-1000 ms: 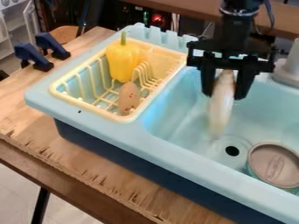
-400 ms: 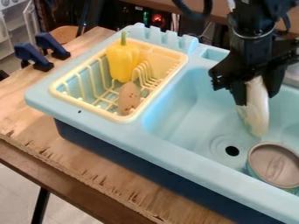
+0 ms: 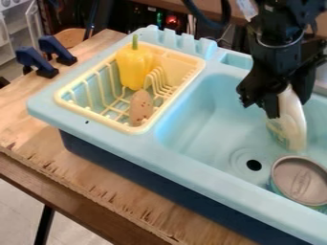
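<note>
The black gripper (image 3: 288, 103) hangs over the right part of the light blue sink (image 3: 198, 124), shut on a long whitish object (image 3: 292, 117). That object points downward and tilts slightly, its lower end just above and behind a metal can (image 3: 300, 181). The can rests inside the basin at the right, to the right of the dark drain hole (image 3: 254, 165). On the left side of the sink unit is a yellow dish rack (image 3: 102, 119). It holds a yellow bell pepper (image 3: 133, 67) and a brownish, spotted oblong object (image 3: 140, 108).
A wooden table (image 3: 83, 177) carries the sink unit. Two dark blue clamps (image 3: 36, 62) grip its back left edge. Raised light blue slots (image 3: 182, 42) line the unit's back rim, and black cables hang behind the arm.
The gripper has moved right and turned, carrying the whitish object from over the basin's middle to above and behind the can. The rack's contents and the can have stayed put.
</note>
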Controlling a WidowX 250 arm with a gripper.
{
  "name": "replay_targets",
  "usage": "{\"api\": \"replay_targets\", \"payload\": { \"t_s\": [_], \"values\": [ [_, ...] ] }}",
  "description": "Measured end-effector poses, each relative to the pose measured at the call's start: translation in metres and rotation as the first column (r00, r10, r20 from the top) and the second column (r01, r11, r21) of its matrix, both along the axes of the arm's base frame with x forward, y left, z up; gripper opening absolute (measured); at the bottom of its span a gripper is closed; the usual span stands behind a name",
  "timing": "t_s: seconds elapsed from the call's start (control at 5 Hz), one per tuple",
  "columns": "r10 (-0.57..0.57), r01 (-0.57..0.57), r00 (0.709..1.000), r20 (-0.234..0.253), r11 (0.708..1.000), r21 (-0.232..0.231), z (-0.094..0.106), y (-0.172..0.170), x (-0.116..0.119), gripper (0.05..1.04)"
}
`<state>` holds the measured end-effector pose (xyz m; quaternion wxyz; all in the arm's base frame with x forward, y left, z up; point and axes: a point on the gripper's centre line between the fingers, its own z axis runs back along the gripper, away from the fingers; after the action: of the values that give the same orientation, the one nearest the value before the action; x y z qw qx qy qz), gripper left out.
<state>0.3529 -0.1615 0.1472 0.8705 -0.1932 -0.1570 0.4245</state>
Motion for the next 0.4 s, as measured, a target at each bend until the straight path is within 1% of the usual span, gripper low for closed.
{"api": "replay_targets", "payload": {
  "t_s": [0.2, 0.4],
  "values": [
    [0.036, -0.036, 0.999, -0.009, 0.999, -0.035, -0.0023, -0.0025, -0.0009, 0.623],
    [0.044, -0.044, 0.999, -0.028, 0.999, -0.031, -0.0058, -0.0026, -0.0022, 0.623]
  ]
}}
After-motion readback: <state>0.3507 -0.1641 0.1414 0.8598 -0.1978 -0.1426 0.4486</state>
